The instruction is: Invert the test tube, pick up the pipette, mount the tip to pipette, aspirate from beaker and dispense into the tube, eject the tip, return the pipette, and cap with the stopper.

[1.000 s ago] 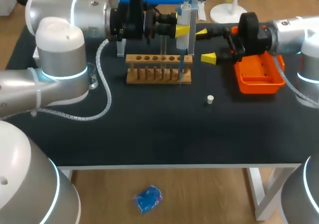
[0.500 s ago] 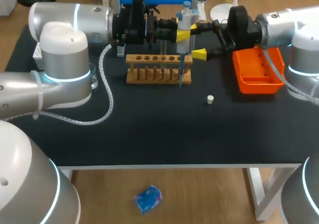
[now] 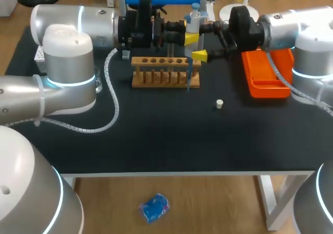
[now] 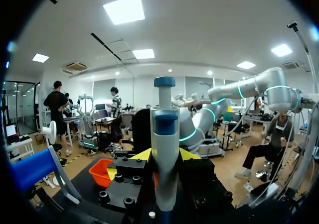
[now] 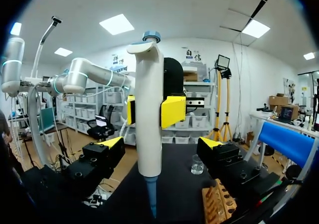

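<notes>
My right gripper (image 5: 160,143) stands wide, one yellow-tipped finger on each side of the pipette (image 5: 148,124) and neither touching it. My left gripper (image 4: 165,157) is clamped on the pipette's body from two sides and holds it upright at the far middle of the table, over the right end of the wooden rack (image 3: 165,79).

The blue tip (image 5: 151,194) is on the pipette's lower end and points down beside the rack's right end. I cannot tell whether it is inside a hole.

I judge the pipette to be light, stiff plastic with a smooth, slightly rounded barrel, so it could twist or slide under a loose pinch. The best hold looks like the straight middle of the barrel, just below the left's fingers. That keeps clear of the plunger on top and well above the tip, which is thin and only pushed on, so a sideways knock might bend or shed it.

A glass test tube (image 3: 170,49) stands in the rack to the left of the pipette. It is fragile and close enough to mind.

The white stopper (image 3: 219,104) lies nearer on the mat to the right, the orange tray (image 3: 268,83) is further right, and the beaker (image 5: 197,165) is off to the left.
</notes>
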`<act>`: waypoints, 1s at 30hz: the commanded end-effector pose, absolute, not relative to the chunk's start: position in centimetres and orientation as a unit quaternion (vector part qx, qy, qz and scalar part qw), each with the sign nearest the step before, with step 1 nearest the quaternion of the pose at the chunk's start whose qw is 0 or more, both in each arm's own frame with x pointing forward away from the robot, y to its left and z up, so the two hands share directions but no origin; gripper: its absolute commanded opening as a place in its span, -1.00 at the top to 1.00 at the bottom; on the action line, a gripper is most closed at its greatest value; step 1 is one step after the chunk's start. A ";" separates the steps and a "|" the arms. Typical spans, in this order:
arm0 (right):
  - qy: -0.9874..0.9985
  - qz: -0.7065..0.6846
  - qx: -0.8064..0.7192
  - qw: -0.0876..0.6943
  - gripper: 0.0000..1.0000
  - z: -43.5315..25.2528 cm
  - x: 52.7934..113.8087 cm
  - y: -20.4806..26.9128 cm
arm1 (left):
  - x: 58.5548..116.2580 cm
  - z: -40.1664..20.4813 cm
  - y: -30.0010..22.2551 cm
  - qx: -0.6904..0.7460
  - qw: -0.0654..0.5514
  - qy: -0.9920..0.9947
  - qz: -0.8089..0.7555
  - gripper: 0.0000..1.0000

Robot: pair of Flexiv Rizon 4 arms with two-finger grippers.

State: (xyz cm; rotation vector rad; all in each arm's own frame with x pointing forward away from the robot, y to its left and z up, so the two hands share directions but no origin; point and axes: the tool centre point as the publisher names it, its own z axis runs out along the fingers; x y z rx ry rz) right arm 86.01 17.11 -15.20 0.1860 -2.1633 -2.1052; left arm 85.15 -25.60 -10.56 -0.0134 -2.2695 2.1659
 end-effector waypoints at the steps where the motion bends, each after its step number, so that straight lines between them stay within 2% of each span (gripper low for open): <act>1: -0.713 -0.695 0.065 0.061 -0.76 -15.1 86.2 17.4 | 85.1 -10.6 -25.7 -0.003 0.000 -0.722 0.692 1.00; 2: -0.713 -0.695 0.065 0.061 -0.64 -15.1 86.2 17.5 | 85.1 -10.7 -25.7 -0.003 0.000 -0.721 0.693 1.00; 4: -0.712 -0.696 0.067 0.062 -0.53 -15.0 86.2 17.5 | 85.1 -10.7 -25.7 -0.003 0.000 -0.721 0.693 1.00; 5: -0.712 -0.697 0.067 0.062 -0.37 -15.0 86.2 17.6 | 85.1 -10.7 -25.7 -0.003 0.000 -0.720 0.694 1.00; 8: -0.710 -0.698 0.068 0.064 -0.33 -14.9 86.1 17.7 | 85.1 -10.7 -25.7 -0.003 -0.001 -0.719 0.695 1.00; 9: -0.710 -0.698 0.068 0.065 -0.12 -14.9 86.1 17.7 | 85.1 -10.7 -25.7 -0.003 -0.001 -0.719 0.695 1.00; 10: -0.709 -0.699 0.067 0.066 0.00 -14.9 86.1 17.7 | 85.1 -10.7 -25.7 -0.002 -0.001 -0.719 0.695 1.00; 17: -0.706 -0.702 0.066 0.069 0.00 -15.0 86.1 17.8 | 85.2 -10.8 -25.7 -0.002 -0.001 -0.719 0.695 1.00; 19: -0.705 -0.702 0.066 0.070 -0.08 -15.0 86.1 17.9 | 85.2 -10.9 -25.7 -0.002 -0.002 -0.718 0.696 1.00; 22: -0.705 -0.703 0.068 0.072 -0.36 -14.9 86.0 18.0 | 85.3 -11.0 -25.7 -0.001 -0.002 -0.717 0.697 1.00; 25: -0.704 -0.703 0.069 0.074 -0.37 -14.9 86.0 18.0 | 85.3 -11.0 -25.7 0.000 -0.003 -0.717 0.697 1.00; 26: -0.704 -0.703 0.069 0.074 -0.33 -14.9 86.0 18.1 | 85.3 -11.0 -25.7 0.000 -0.003 -0.717 0.697 1.00; 28: -0.704 -0.703 0.070 0.075 -0.03 -14.9 86.0 18.1 | 85.3 -11.0 -25.7 -0.001 -0.003 -0.717 0.697 1.00; 30: -0.704 -0.703 0.070 0.075 0.04 -14.9 86.0 18.1 | 85.3 -11.0 -25.7 -0.001 -0.003 -0.717 0.697 1.00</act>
